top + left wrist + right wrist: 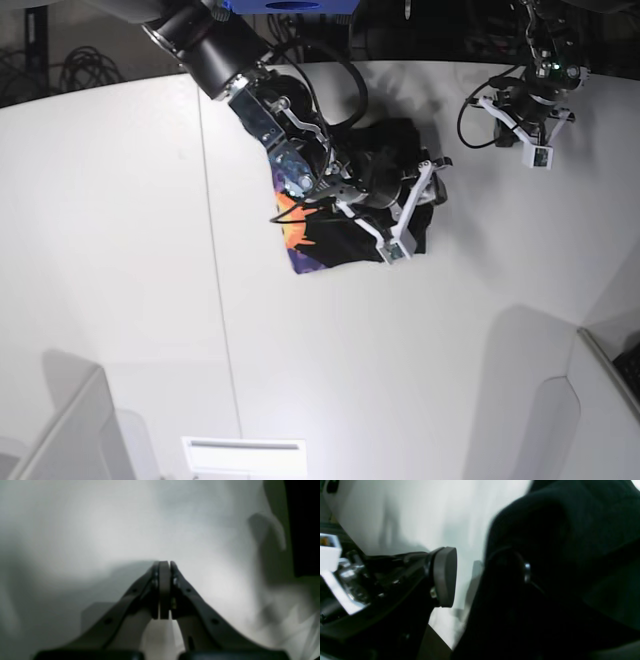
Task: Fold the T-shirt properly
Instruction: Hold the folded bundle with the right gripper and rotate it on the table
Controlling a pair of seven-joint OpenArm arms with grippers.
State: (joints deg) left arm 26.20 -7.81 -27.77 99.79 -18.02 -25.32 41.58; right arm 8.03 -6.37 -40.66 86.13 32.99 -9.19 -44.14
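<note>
The T-shirt [345, 185] lies partly folded in a black bundle at the middle back of the white table [120, 250]. Its orange sun print [293, 230] on a purple patch shows at the bundle's left front corner. The right arm reaches in from the back left and ends over the bundle. In the right wrist view my right gripper [475, 577] is open: the left pad [445, 577] stands free, bare table shows in the gap, and black cloth [557, 555] covers the other finger. My left gripper [165, 565] is shut on nothing, above bare table, well to the right of the shirt.
Grey bin walls rise at the front left [70, 430] and front right [590, 400]. A white strip [245, 455] lies at the front edge. A thin seam [215, 250] runs front to back across the table. Cables hang by the left arm [535, 110].
</note>
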